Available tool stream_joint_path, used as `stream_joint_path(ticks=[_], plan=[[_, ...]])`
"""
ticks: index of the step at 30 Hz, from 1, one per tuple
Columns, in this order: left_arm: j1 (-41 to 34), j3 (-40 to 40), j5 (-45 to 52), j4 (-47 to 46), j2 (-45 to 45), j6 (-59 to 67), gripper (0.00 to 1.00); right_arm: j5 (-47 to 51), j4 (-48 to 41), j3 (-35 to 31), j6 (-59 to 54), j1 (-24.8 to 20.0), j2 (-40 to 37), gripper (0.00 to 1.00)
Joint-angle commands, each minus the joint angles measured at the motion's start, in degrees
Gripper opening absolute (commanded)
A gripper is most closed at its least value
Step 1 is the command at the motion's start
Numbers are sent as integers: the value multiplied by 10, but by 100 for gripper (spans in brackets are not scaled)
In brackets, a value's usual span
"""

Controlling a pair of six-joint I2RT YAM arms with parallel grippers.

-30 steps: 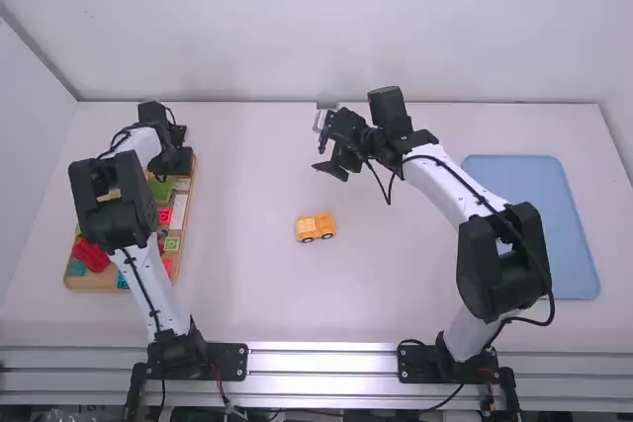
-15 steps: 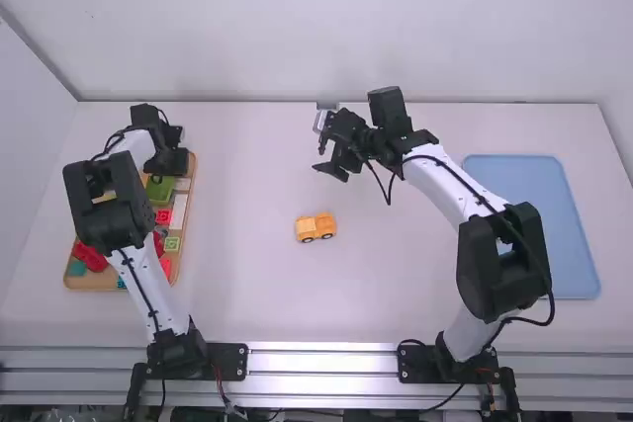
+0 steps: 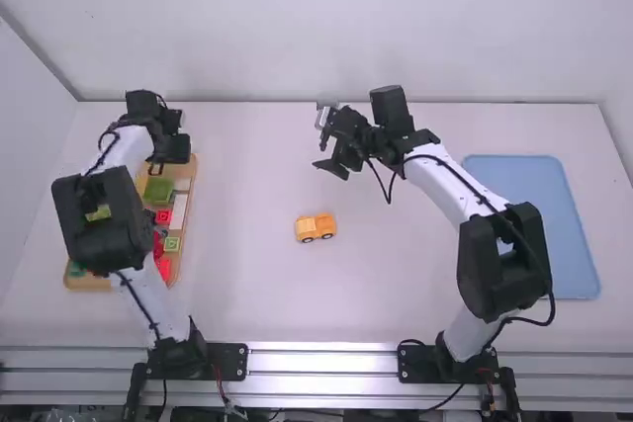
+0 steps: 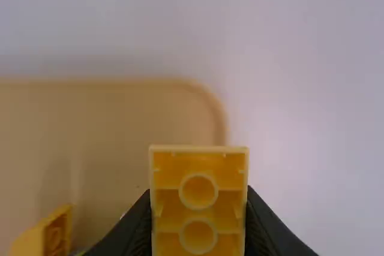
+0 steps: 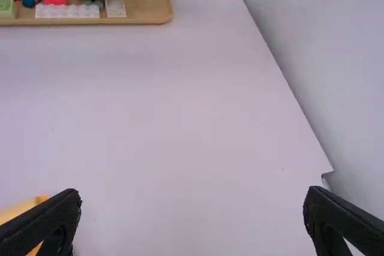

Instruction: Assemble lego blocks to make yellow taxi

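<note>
The left gripper (image 3: 156,168) is over the far end of the tray (image 3: 89,285), its fingers closed on a yellow block (image 4: 198,195), one finger at each side; the block's hollow underside, with two round tubes in view, faces the wrist camera. The car (image 3: 316,228), yellow with black wheels, stands on the table to the right of the tray, well apart from it. The right gripper (image 3: 328,158) is also right of the tray, about level with its far end, with its fingers wide apart and nothing between them. In the tray, a green block (image 3: 158,191) lies toward the far end, with a white block (image 3: 179,210) and a red block (image 3: 163,216) on its near side, and a pale green block (image 3: 172,244) nearer the robot. The left arm covers part of the tray. The blue tray (image 3: 531,224) lies farthest to the right of the tray.
</note>
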Motion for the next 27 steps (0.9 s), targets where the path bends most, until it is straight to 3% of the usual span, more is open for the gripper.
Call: stream_joint_path(ticks=[1, 3, 4, 7, 13, 17, 27], plan=[[-40, -51, 34, 27, -123, 19, 12, -30, 5, -3, 38, -9, 10, 99], [-85, -138, 73, 90, -207, 62, 14, -98, 37, -17, 38, -22, 22, 98], [-88, -144, 78, 93, -212, 66, 14, -104, 40, -18, 39, -23, 23, 99], [-143, -265, 203, 196, -300, 126, 20, -228, 125, -34, 99, -46, 63, 98], [-190, -407, 393, 384, -349, 137, 22, -515, 293, -38, 182, -77, 121, 99], [-188, -450, 491, 495, -336, 79, 22, -520, 370, -38, 274, -77, 130, 99], [-198, -466, 585, 660, -260, 1, 21, -520, 386, -37, 276, -31, 130, 95]])
